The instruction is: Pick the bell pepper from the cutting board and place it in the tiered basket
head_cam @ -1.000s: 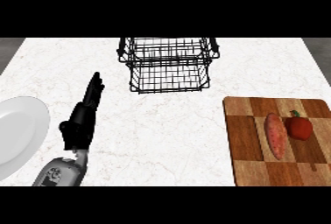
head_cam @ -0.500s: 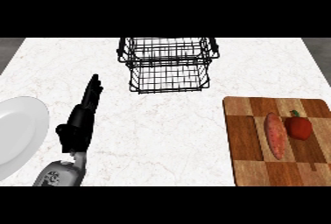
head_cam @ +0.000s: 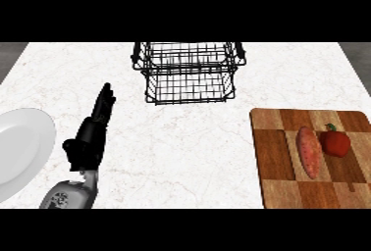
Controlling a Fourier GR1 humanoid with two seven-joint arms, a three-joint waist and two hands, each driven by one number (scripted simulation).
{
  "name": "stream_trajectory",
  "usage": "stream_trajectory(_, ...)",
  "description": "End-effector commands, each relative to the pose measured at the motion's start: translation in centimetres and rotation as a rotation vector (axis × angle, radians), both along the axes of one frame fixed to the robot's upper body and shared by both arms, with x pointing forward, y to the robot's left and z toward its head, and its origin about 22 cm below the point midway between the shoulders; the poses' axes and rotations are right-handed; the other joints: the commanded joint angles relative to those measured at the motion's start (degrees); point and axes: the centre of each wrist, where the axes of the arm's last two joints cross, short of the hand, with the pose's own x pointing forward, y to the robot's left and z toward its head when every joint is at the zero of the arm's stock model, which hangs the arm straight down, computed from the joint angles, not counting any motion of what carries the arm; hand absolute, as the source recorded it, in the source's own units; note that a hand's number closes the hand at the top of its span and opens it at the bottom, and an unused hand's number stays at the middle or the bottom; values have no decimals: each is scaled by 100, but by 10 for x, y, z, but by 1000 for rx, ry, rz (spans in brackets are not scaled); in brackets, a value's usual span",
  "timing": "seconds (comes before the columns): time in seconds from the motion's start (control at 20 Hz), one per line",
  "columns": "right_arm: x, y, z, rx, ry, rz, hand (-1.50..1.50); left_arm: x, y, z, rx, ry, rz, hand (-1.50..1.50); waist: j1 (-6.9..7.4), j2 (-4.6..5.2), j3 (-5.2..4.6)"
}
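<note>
While the left hand (head_cam: 92,131) rests with fingers straight and holding nothing, the pepper (head_cam: 335,142) sits far to its right on the board (head_cam: 279,162).
Likely light, smooth and rounded, it seems best cupped around its body; the basket (head_cam: 188,73) stands ahead-right of the hand.

A white marble counter top (head_cam: 188,147) with faint veining fills nearly the whole view under even light, and narrow strips of dark grey floor (head_cam: 11,51) show past its far corners.
</note>
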Motion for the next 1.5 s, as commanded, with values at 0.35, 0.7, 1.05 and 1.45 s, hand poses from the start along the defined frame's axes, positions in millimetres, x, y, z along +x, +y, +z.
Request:
stream_trajectory(0.35, 4, -4, -26, -108, -26, 112, -150, -5, 5, 0, 3, -2, -11, 0, 25, 0, 4)
stream_trajectory(0.7, 17, 11, -56, -152, -84, 61, -150, 9, 5, -8, 13, -14, 6, 0, 6, 5, 1)
stream_trajectory(1.05, 23, 1, -61, -150, -61, -18, -150, 3, -7, 11, -14, -3, -1, 0, 1, -3, 0)
stream_trajectory(1.45, 44, -24, -91, -114, -16, 14, -150, 4, -17, -11, 0, -9, -3, 0, 25, 12, 1)
